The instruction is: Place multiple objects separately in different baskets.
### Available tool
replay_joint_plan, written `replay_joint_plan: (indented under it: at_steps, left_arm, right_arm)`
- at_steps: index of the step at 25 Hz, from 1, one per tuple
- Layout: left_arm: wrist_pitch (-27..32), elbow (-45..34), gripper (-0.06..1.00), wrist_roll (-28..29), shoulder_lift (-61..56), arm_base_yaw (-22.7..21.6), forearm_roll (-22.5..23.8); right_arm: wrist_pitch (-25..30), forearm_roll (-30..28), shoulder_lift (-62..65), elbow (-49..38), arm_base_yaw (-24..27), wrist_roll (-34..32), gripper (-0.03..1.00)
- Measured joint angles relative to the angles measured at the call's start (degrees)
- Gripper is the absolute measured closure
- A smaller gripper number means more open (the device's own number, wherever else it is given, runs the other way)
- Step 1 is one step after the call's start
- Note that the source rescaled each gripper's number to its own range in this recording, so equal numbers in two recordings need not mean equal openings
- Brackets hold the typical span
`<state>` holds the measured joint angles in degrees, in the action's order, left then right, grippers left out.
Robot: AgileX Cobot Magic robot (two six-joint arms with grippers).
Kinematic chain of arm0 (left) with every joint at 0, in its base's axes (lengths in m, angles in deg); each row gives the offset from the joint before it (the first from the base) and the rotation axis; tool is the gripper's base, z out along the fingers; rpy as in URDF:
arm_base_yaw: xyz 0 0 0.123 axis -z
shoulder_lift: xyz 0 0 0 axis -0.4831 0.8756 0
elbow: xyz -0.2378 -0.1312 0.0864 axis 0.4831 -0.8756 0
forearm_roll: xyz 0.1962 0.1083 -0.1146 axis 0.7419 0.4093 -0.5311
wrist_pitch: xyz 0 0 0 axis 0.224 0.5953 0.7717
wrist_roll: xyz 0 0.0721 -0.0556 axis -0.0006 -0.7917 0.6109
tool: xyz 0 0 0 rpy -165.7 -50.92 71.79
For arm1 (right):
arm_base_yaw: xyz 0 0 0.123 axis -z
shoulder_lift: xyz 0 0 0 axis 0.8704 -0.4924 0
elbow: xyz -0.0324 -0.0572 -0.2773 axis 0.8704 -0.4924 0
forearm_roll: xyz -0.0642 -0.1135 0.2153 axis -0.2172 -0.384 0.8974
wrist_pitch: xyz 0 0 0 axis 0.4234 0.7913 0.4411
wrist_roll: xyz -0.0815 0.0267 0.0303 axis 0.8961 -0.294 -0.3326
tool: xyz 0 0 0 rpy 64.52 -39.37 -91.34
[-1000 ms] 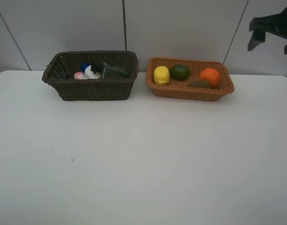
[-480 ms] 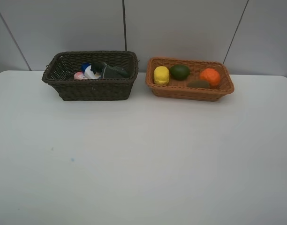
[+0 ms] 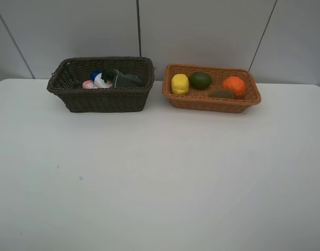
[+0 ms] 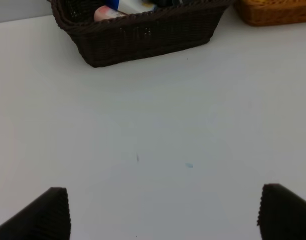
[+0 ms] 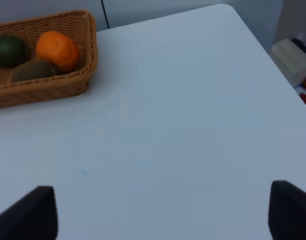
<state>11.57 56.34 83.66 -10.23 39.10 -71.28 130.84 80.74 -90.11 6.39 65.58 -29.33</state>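
You have two rectangular woven wicker baskets side by side at the back of the white table point(image 3: 160, 183). No writing is legible on anything. The dark brown basket point(image 3: 105, 99) holds a pile of bottles: a pink one point(image 3: 89, 84), a white one with a blue cap point(image 3: 101, 80) and a dark green one point(image 3: 126, 80). The orange-tan basket point(image 3: 212, 102) holds four smooth rounded fruits: one yellow point(image 3: 180, 83), one green point(image 3: 200, 80), one brown point(image 3: 221, 93), one orange point(image 3: 233, 84). Your left gripper point(image 4: 163, 212) hangs over bare table with its jaws spread wide and nothing between them. Your right gripper point(image 5: 163, 215) is likewise wide apart and empty.
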Motion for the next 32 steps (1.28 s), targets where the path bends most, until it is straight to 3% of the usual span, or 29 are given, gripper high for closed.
replay_joint_plan:
  at_steps: [10,32]
  left_arm:
    - [0.0,0.0,-0.03,0.0,0.0,0.0,0.0]
    - [0.0,0.0,-0.03,0.0,0.0,0.0,0.0]
  right_arm:
    - [-0.8,3.4,5.8,-2.7,0.0,6.0,-0.03]
    - [-1.5,4.2,5.8,-3.2,-2.8,6.4,-0.03]
